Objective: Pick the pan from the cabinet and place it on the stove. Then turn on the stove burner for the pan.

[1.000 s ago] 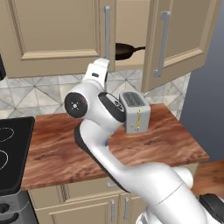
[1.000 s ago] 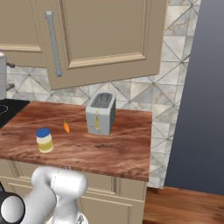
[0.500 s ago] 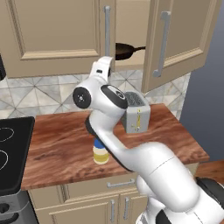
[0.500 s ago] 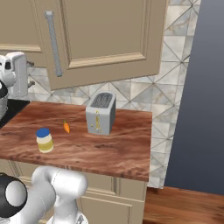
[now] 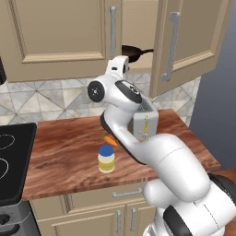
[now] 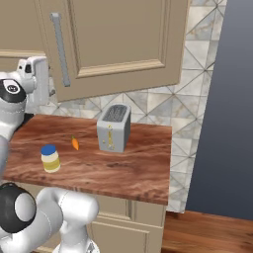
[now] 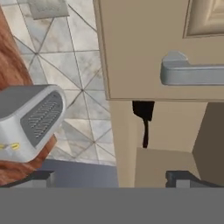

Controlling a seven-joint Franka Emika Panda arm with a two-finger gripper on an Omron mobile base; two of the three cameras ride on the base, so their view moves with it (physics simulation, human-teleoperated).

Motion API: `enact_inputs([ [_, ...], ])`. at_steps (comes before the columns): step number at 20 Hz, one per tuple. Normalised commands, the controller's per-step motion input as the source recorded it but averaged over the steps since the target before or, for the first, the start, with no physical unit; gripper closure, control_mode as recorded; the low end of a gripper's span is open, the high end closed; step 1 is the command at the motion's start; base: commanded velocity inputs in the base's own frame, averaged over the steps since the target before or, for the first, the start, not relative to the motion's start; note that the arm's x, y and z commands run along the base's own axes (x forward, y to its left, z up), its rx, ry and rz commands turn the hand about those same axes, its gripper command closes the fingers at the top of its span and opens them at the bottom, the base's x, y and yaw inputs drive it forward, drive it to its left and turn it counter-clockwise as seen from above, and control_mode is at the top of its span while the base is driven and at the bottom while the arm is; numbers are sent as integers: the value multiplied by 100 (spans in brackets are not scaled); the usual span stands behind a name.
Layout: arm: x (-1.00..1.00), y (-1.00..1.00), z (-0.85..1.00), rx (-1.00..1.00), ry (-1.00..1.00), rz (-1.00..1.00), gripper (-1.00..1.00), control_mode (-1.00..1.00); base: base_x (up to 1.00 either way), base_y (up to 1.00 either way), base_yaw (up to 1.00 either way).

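One pan (image 5: 132, 53) sits inside the cabinet (image 5: 60, 37), on its shelf, seen through the gap where the right-hand door (image 5: 186, 41) stands swung open; its thin black handle points toward 3 o'clock in the left base view. In the hand view the same pan (image 7: 143, 109) shows rolled sideways, a dark body under the door edge with its handle running down toward 6 o'clock.

The gripper (image 7: 111, 177) is spread wide with nothing between its tips, aimed at the cabinet opening, the pan still apart from it. From the left base view the white hand (image 5: 117, 69) sits just at 7 o'clock of the pan.

Two long silver bar handles show on the cabinet doors in the left base view; the right base view shows one (image 6: 60, 49), and the hand view shows one (image 7: 192, 74) close up.

On the wooden counter (image 5: 69, 156) stand one grey toaster (image 6: 113, 128), one small jar with a blue lid (image 6: 49, 158) and one small carrot (image 6: 75, 144), the carrot lying between jar and toaster. The left base view adds the stove (image 5: 11, 161) at 9 o'clock, with parts of two white rings on its black glass. The right base view adds a dark grey wall (image 6: 222, 99) at 3 o'clock and a wooden floor (image 6: 207, 232) below it.
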Motion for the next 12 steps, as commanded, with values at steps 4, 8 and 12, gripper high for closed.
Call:
enact_inputs([
  [4,0,-53,0,-5,5,-10,-100,-100,0,0,0],
  [8,0,-60,0,-4,5,-11,-100,-100,0,0,0],
  [12,-2,-63,0,-3,3,-11,-100,-100,0,0,0],
])
